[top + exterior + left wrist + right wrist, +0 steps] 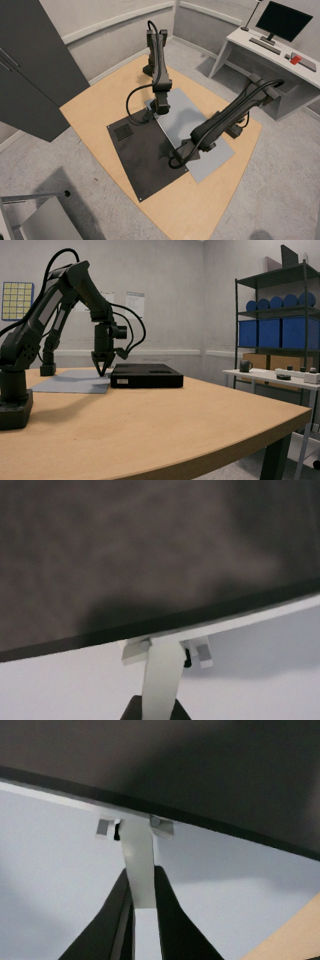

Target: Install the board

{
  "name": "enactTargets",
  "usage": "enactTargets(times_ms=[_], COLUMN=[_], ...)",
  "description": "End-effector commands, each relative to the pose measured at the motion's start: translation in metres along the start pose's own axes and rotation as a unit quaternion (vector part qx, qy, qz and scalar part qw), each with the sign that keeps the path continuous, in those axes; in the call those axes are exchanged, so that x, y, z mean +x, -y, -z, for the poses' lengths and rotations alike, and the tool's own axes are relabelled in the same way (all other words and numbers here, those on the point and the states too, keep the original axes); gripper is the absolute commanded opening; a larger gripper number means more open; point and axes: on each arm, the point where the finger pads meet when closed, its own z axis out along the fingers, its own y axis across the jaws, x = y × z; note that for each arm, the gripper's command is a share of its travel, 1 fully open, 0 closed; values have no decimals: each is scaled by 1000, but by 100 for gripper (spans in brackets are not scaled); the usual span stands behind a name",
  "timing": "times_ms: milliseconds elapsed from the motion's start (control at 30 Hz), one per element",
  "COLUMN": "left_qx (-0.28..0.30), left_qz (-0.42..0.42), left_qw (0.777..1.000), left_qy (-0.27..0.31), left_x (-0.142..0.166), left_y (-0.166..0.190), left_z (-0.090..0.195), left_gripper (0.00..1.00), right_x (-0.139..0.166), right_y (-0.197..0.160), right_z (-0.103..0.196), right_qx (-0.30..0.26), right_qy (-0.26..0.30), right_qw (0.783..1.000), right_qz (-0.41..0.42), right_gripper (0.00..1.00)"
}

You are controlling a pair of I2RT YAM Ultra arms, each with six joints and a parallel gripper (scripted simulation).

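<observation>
The black enclosure [144, 155] [147, 375] [150, 545] [210, 765] stands flat on the bench. The board's white panel [165, 131] [250, 617] [50, 794] lies along the enclosure's front edge; the board itself is hidden inside. My right gripper [154, 114] [102, 373] [143, 875] is shut on the white lever [137, 855] at the panel's far end. My left gripper [153, 707] is shut on the other white lever [162, 670]; in the top view the left arm [206, 129] hides it. Both levers point about straight out from the panel.
A grey mat [186, 108] [72, 382] [260, 680] [60, 885] lies on the wooden bench [90, 103] [155, 420] in front of the panel, under both grippers. One arm base stands beyond the mat's end, the other behind its long back edge. A vent grille [123, 131] marks the enclosure's top.
</observation>
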Motion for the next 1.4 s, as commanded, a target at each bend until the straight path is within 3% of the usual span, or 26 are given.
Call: enactTargets(times_ms=[0, 900, 1367], left_qx=[-20, -18, -18], left_qz=[45, 157, 158], left_qw=[999, 987, 987], left_qy=[10, 12, 12], left_x=[-1, -6, -5], left_y=[-2, 7, 5], left_z=[5, 8, 8], left_gripper=[3, 3, 3], right_x=[-2, -5, -5], right_y=[-4, -9, -9], right_z=[5, 5, 5], right_qx=[7, 13, 13], right_qy=[3, 4, 4], right_qw=[999, 987, 987], right_qz=[-44, -158, -158], right_gripper=[4, 4, 4])
